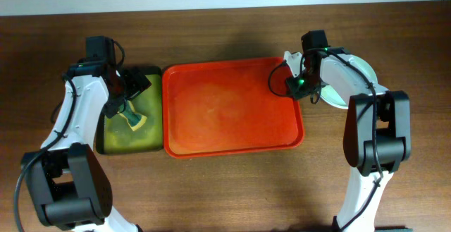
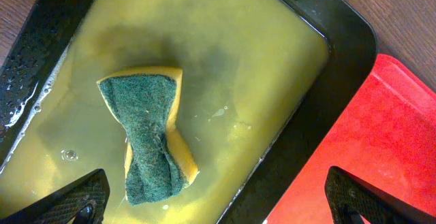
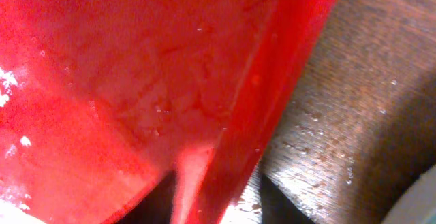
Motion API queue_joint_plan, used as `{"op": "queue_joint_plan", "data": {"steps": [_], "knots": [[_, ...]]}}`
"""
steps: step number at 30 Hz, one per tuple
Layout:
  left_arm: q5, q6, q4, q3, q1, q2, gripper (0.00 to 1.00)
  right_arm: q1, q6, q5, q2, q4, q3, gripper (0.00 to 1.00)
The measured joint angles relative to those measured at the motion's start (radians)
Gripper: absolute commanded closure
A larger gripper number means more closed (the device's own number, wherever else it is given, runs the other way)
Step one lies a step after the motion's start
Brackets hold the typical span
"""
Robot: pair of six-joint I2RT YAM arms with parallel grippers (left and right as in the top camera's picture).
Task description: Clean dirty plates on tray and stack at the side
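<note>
A brown wooden table [image 1: 225, 190] fills the overhead view, with my two white and black arms reaching in from its near edge. At the middle lies the large red rectangular plastic tray [image 1: 232, 112], its rounded rim raised and its floor wet and faintly streaked. Touching or just beside its 9 o'clock side sits a smaller black rectangular tray [image 1: 120, 139] holding cloudy yellow-green liquid. At the red tray's 3 o'clock side, resting on the table, are the pale round plates [image 1: 364, 68]. My right arm crosses over them, so only curved pale edges show and I cannot tell how many are there. A yellow sponge with a dark green scrubbing face [image 2: 150, 139] lies in the liquid of the black tray, pinched narrow at its waist, green side up. My left gripper [image 2: 218, 197] hovers above that sponge with its jaws spread wide. The two black fingertips [image 2: 78, 200] sit at the 7 and 5 o'clock corners of the left wrist view, clear of the sponge. My right gripper [image 1: 292, 85] is low at the red tray's 3 o'clock rim, toward its far corner. The right wrist view is blurred and very close. It shows the red rim running diagonally, water drops on the wood beside it, and a pale curve at 5 o'clock. These jaws are partly apart.
</note>
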Motion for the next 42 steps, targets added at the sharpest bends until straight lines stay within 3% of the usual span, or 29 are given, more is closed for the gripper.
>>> {"op": "queue_joint_plan", "data": {"steps": [5, 15, 24, 35, 37, 39, 41, 42], "knots": [[0.0, 0.0, 0.0, 0.0, 0.0, 0.0, 0.01, -0.003, 0.061, 0.005, -0.001, 0.002, 0.0, 0.89], [0.0, 0.0, 0.0, 0.0, 0.0, 0.0, 0.01, 0.008, 0.246, 0.065, -0.005, 0.008, 0.0, 0.88], [0.0, 0.0, 0.0, 0.0, 0.0, 0.0, 0.01, -0.115, 0.259, 0.031, -0.005, 0.016, 0.0, 0.88], [0.0, 0.0, 0.0, 0.0, 0.0, 0.0, 0.01, -0.138, 0.329, -0.043, -0.005, -0.013, 0.0, 0.91], [0.0, 0.0, 0.0, 0.0, 0.0, 0.0, 0.01, -0.138, 0.347, -0.054, -0.005, -0.031, 0.0, 0.86], [0.0, 0.0, 0.0, 0.0, 0.0, 0.0, 0.01, -0.133, 0.368, -0.061, -0.005, -0.05, 0.0, 0.69], [0.0, 0.0, 0.0, 0.0, 0.0, 0.0, 0.01, -0.124, 0.384, -0.061, -0.004, -0.058, 0.0, 0.63], [0.0, 0.0, 0.0, 0.0, 0.0, 0.0, 0.01, -0.12, 0.386, -0.062, -0.004, -0.059, 0.0, 0.53]]}}
